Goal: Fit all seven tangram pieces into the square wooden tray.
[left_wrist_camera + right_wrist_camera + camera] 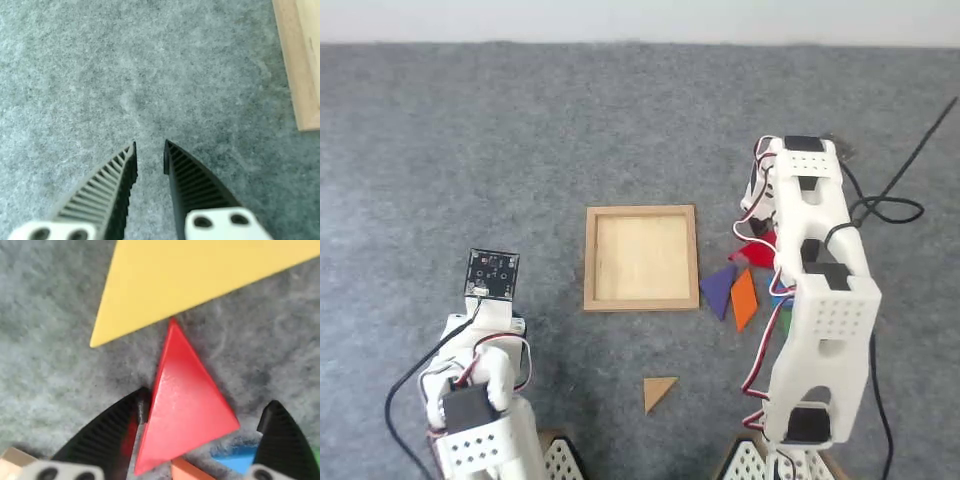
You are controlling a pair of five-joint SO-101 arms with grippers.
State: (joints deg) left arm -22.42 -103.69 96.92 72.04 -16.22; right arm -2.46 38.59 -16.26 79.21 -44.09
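The square wooden tray (590,258) lies mid-table with nothing in it; its corner (300,65) shows in the left wrist view. My right gripper (206,400) is open and straddles a red triangle (185,405). One finger (110,435) touches the triangle's edge; the other stands apart. A yellow triangle (200,275) lies just beyond it. Blue (235,462) and orange (187,472) pieces peek out beneath. From above, red (757,252), purple (718,287) and orange (745,298) pieces cluster to the right of the tray. My left gripper (150,147) is slightly open over bare carpet.
A tan wooden triangle (658,391) lies alone on the grey carpet in front of the tray. The right arm (815,300) covers part of the pile of pieces. The left arm (480,400) sits at the near left, away from the tray.
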